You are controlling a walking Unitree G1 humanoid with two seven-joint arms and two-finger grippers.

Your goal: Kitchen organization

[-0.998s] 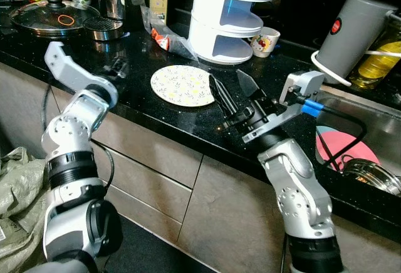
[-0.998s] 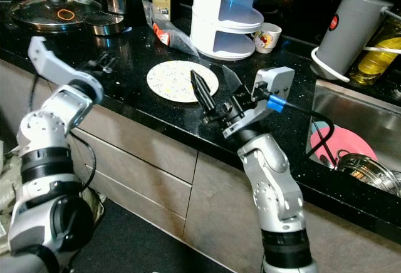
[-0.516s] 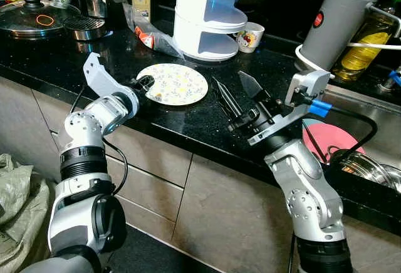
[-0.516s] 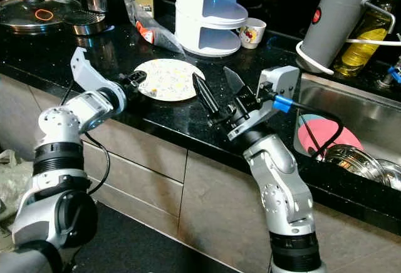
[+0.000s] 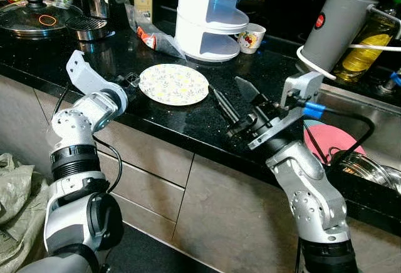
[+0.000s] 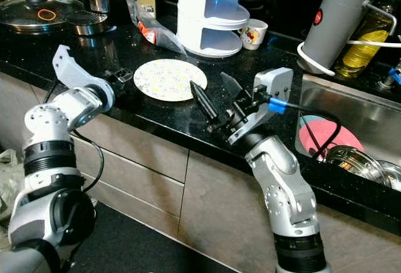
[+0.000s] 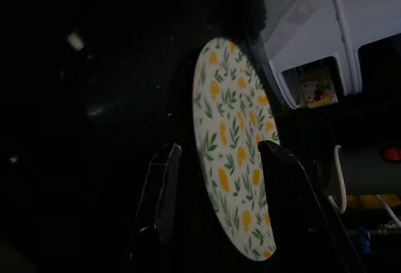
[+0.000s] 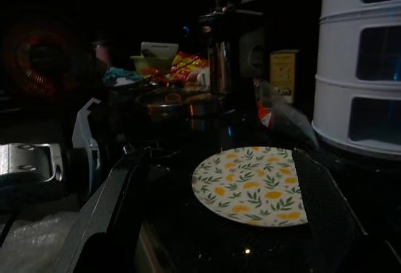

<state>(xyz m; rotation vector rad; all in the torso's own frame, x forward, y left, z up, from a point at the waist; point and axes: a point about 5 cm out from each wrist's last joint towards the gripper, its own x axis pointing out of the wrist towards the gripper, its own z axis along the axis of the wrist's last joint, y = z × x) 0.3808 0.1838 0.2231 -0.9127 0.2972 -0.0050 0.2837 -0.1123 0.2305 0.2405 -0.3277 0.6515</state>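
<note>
Change since half a second ago: left gripper (image 5: 130, 80) drawn back a little from the floral plate (image 5: 173, 84); right gripper (image 5: 233, 97) lowered slightly toward the countertop (image 5: 188, 119).

Floral plate: round, yellow-and-green leaf pattern, lying flat on the black countertop near its front edge, between the two grippers.

Left gripper: just beside the plate's left rim, fingers (image 7: 164, 191) parted narrowly, holding nothing; whether it touches the plate cannot be told.

Right gripper: just right of the plate, fingers spread wide, empty, pointing toward it.

Behind the plate: white tiered rack (image 5: 216, 13), small printed cup (image 5: 253, 37), plastic packet (image 5: 156, 37).

Back left corner: lidded pan (image 5: 41, 19).

Right end: grey canister (image 5: 335, 25), sink (image 6: 351, 123) with pink dish (image 6: 329, 135).
</note>
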